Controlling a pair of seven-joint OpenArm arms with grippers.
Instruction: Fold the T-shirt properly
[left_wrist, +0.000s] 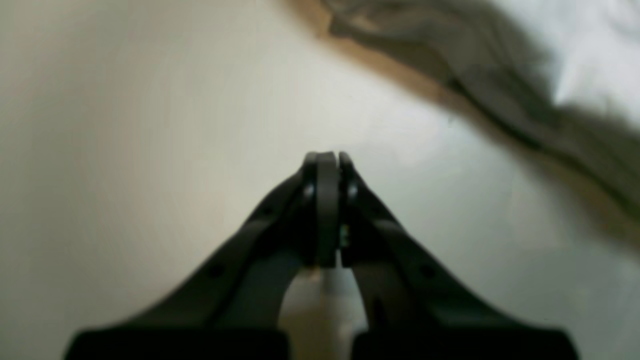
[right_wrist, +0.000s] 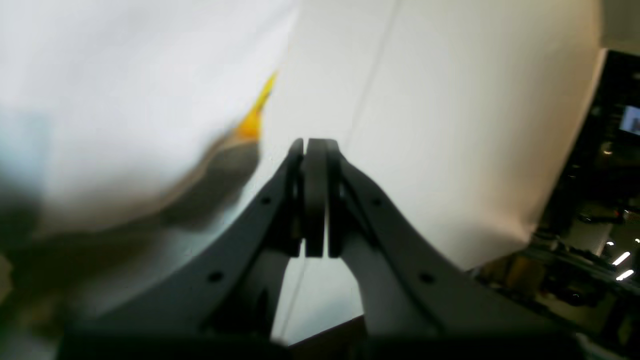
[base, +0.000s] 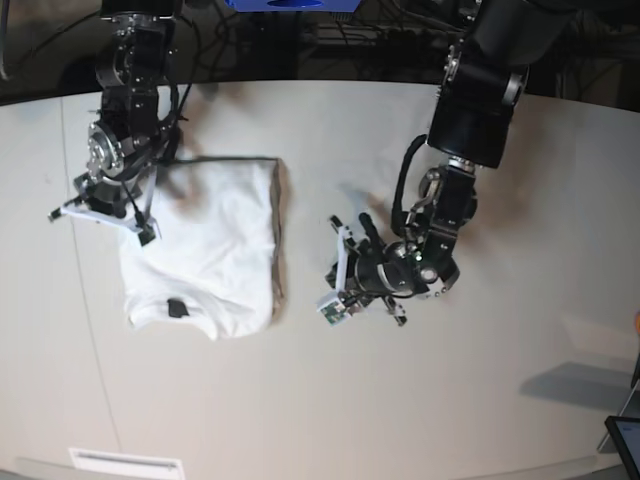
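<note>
Since T-shirt (base: 215, 245) already lies as compact folded rectangle on table (base: 450, 400) left side, looks basically done (maybe final tidy left). Both grippers pressed together, empty: right gripper (base: 100, 210) over shirt's far-left edge, left gripper (base: 338, 275) just right, apart.

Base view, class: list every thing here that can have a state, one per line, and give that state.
White cotton T-shirt: folded into a compact rectangle, dark neck label showing, lying flat on the table.
Left gripper: jaws shut, empty, beside the shirt, apart from it.
Right gripper: jaws shut, holding nothing, over the shirt's edge.
</note>
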